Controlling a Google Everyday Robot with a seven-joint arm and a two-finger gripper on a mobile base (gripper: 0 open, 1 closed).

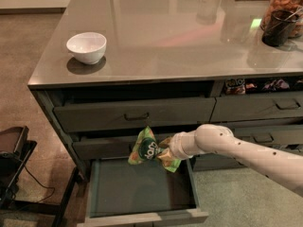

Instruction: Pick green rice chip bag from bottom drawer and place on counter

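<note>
The green rice chip bag (146,148) hangs in the air above the open bottom drawer (142,189), in front of the middle drawer's face. My gripper (165,153) comes in from the right on a white arm and is shut on the bag's right end. The drawer's flat interior below is bare. The counter (180,32) is the glossy grey-brown top above, well higher than the bag.
A white bowl (86,47) stands on the counter's left front. A jar with snacks (283,13) stands at the back right. Two handled drawers (135,113) sit above the open one. A dark stand (14,160) is on the floor at left.
</note>
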